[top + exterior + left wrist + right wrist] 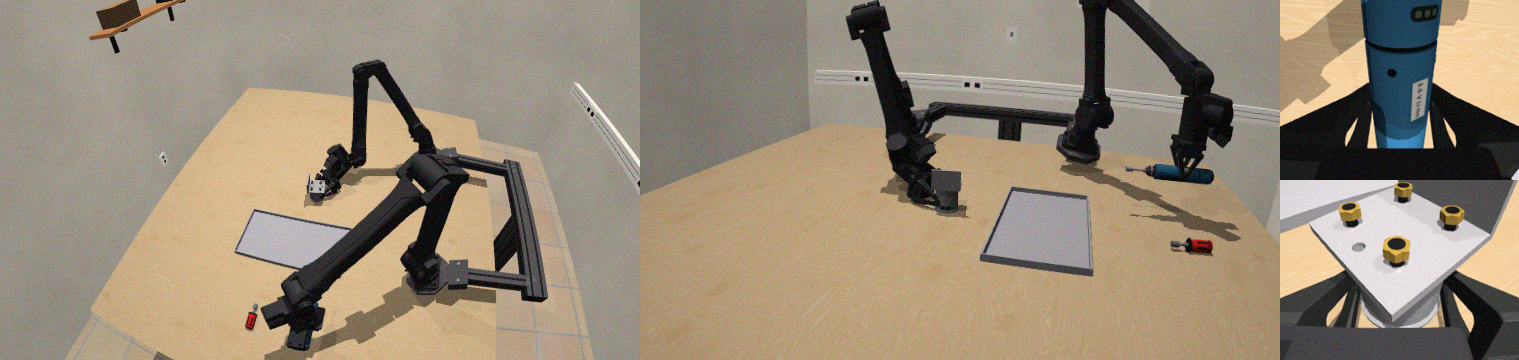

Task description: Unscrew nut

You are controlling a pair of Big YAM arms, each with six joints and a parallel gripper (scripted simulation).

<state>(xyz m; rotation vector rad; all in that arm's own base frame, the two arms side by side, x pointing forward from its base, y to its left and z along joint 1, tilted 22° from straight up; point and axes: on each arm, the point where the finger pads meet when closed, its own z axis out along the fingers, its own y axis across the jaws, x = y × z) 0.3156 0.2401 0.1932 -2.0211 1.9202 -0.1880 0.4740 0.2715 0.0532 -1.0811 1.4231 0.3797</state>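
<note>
Four brass-coloured nuts (1396, 249) top the pale bracket (317, 187) (946, 181) (1412, 284) as I watch from my remote station, each hexagonal, its centre black, with dark stud visible beneath. I can't tell which is fully screwed down. A round hole sits near the plate's edge, and the bracket's dark grey flange rises along one side. Beneath, the grey joint module (316, 198) (946, 201) (1422, 310), a squat cylinder with a wider round foot, stands upright on the tabletop, near the rimmed tray (267, 257) (1036, 265) (1304, 219). My right gripper (325, 192) (932, 200) (1399, 271) is closed around its body, a finger on either side. Across the table, my left gripper (305, 330) (1187, 172) (1400, 90) clasps the blue electric nut driver (310, 337) (1204, 175) (1400, 60), carrying it level above the wood, well apart from the nuts. A short red-handled tool (251, 320) (1200, 245) lies on the tabletop near the driver.
</note>
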